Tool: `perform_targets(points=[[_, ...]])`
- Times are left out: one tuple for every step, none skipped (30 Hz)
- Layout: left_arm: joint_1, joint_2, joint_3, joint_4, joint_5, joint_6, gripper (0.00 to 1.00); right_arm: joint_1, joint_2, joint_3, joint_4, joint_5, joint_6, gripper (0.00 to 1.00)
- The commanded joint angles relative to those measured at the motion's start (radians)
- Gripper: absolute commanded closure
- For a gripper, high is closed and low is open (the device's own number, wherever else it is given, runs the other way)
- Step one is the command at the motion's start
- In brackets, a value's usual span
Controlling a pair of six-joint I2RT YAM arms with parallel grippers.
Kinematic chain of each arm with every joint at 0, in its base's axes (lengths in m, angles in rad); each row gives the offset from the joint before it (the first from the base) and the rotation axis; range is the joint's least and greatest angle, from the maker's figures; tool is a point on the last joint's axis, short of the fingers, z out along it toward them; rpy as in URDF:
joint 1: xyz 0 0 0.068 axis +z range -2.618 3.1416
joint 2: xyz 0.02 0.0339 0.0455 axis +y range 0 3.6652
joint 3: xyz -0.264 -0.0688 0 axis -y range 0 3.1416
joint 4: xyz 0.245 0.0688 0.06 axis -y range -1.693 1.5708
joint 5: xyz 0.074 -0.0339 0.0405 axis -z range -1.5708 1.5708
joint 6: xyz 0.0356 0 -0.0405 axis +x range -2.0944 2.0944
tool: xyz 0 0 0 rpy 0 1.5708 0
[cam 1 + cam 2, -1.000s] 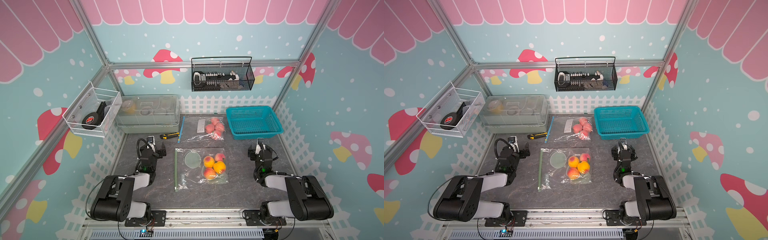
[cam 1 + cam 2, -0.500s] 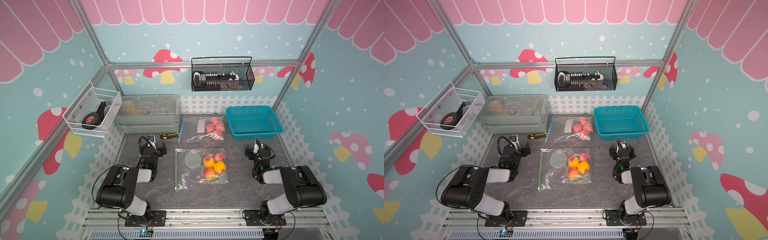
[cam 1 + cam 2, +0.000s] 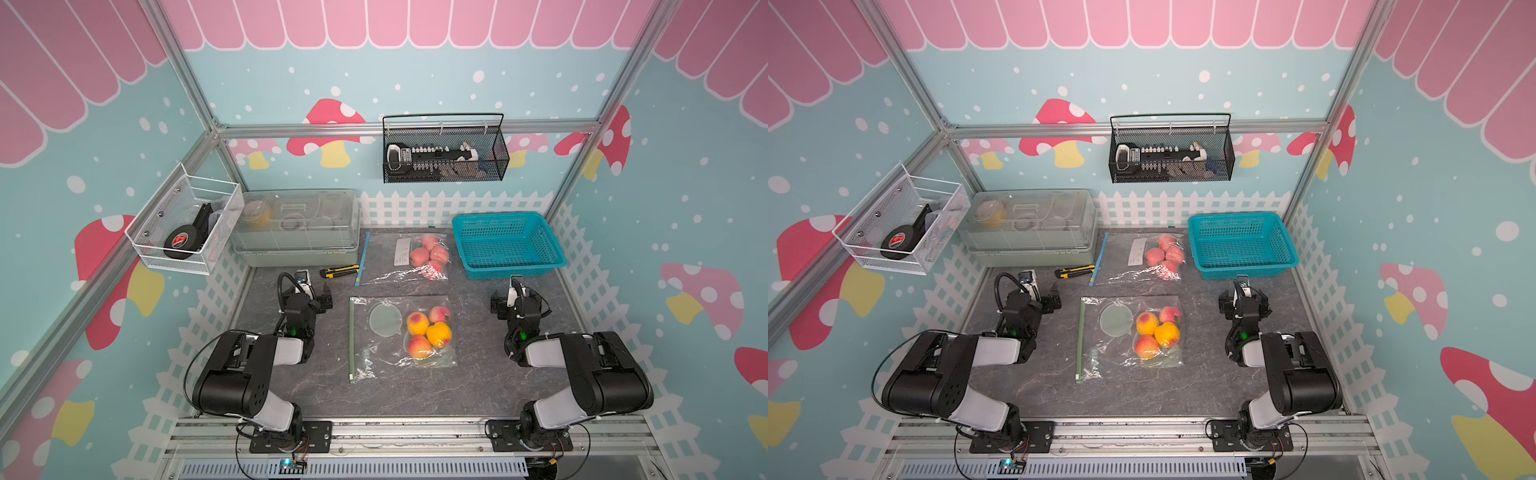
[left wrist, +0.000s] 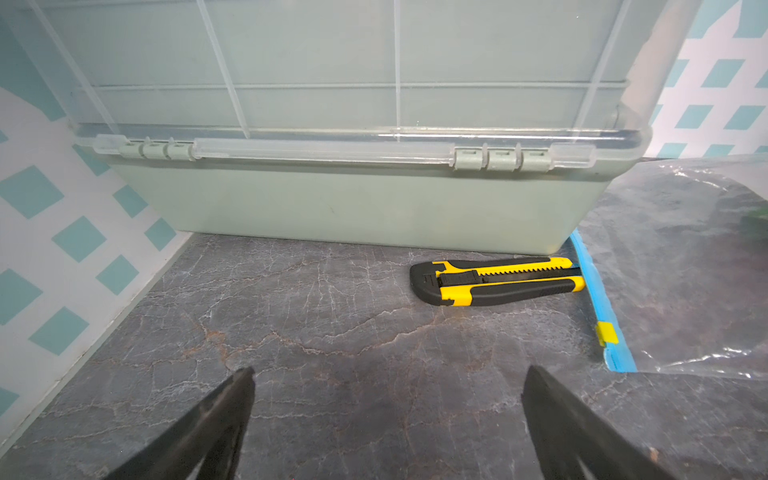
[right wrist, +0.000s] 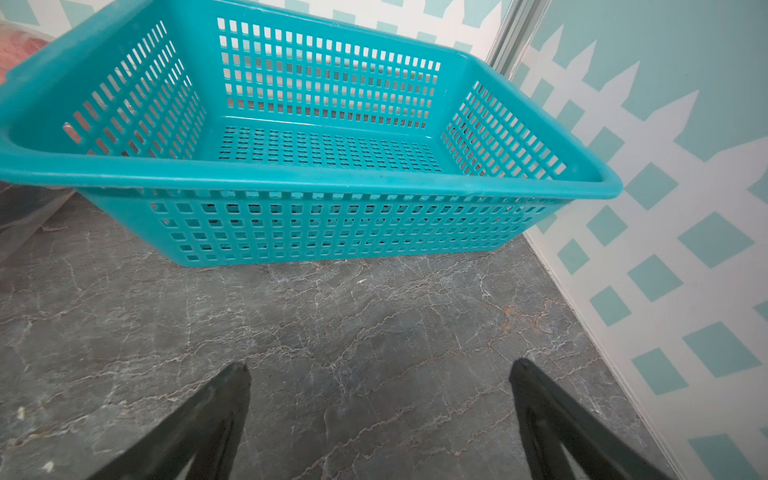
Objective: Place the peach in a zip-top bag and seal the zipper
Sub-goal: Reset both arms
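Green zipper strip (image 3: 352, 338): laid front to back along the bag edge facing the left arm; looks pressed flat end to end, though the seal cannot be confirmed from overhead.
Near zip-top bag (image 3: 386, 353): flat on the grey table (image 3: 291, 374) between the two arms, mouth toward the left arm, closed bottom toward the right arm; outline close to square, so long axis taken from the zipper line, front to back.
Peaches (image 3: 428, 330): four, clustered inside that bag toward its closed end, touching one another.
Left gripper (image 4: 388, 370): spread wide, empty, low over bare table, pointed at the lidded storage box (image 4: 353, 199) and utility knife (image 4: 498, 280); well apart from the bag.
Right gripper (image 5: 380, 363): spread wide, empty, facing the teal basket (image 5: 291, 174), nothing inside it.
Far bag (image 3: 405, 259): blue zipper, pink peaches inside, just beside the basket; seemingly not in play.
Step in hand: probably the very end, with fruit bagged and both claws off.
Next move: if any, a check of the green strip by pinching one end and sliding to the other, second claw pinning the film against slipping.
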Motion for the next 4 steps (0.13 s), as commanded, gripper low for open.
perform_targets(points=[[0.009,0.004,0.02,0.013,-0.004,-0.009,0.01,-0.007,-0.001,0.011,0.014,0.011,0.011,0.01],[0.011,0.003,0.02,0.011,-0.002,-0.008,0.01,-0.006,-0.001,0.01,0.014,0.01,0.011,0.01],[0.013,0.004,0.022,0.008,0.004,-0.01,0.01,-0.006,-0.001,0.011,0.014,0.011,0.011,0.01],[0.014,0.002,0.02,0.008,0.005,-0.01,0.01,-0.006,-0.001,0.011,0.014,0.01,0.011,0.01]])
